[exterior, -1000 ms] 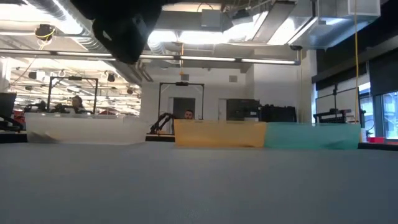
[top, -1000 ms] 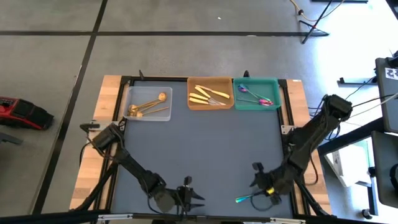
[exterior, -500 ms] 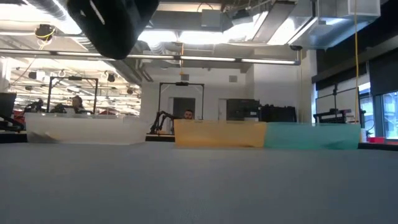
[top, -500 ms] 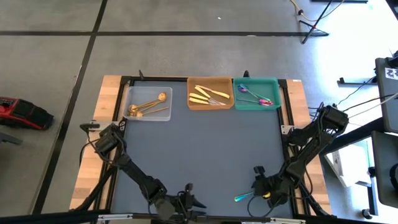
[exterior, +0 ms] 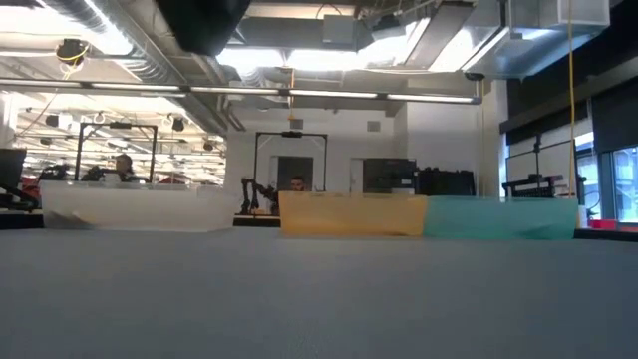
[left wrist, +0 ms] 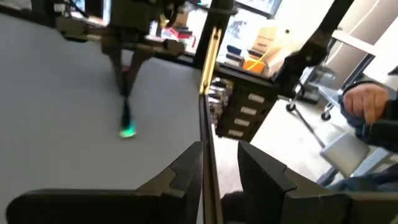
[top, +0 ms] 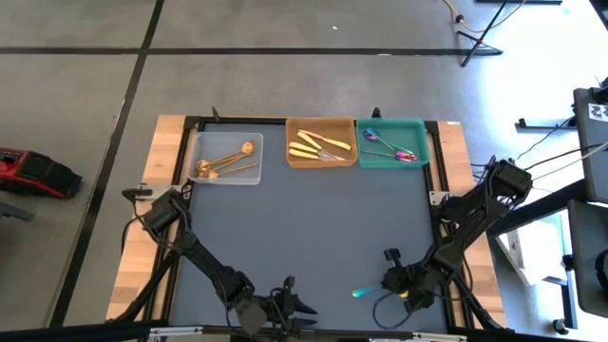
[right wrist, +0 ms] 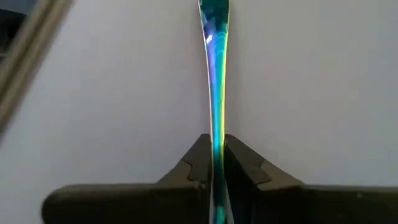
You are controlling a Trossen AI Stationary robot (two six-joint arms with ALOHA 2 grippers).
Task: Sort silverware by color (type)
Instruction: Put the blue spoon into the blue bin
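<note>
Start at your left arm: its gripper [top: 296,306] sits parked at the near edge of the table, fingers apart and holding nothing, clear of the working side so it does not crowd the other arm.

At the far edge the clear tray [top: 227,158] holds the copper-gold spoons [top: 226,163], the orange tray [top: 321,142] next to it holds the pale gold knives [top: 318,144], and the teal tray [top: 391,143] holds the iridescent spoons [top: 388,145]. Each colour has its own bin, so the sorting looks nearly finished.

Now the right side: your right gripper [right wrist: 213,169] is clamped on the handle of an iridescent purple-teal spoon [top: 364,291], near the table's front edge and well apart from the trays. The pinch is on the thin edges of the handle, with the bowl pointing away from the wrist, probably so the spoon stays in line with the fingers and will drop cleanly. Judging by colour, it belongs in the teal tray.
</note>
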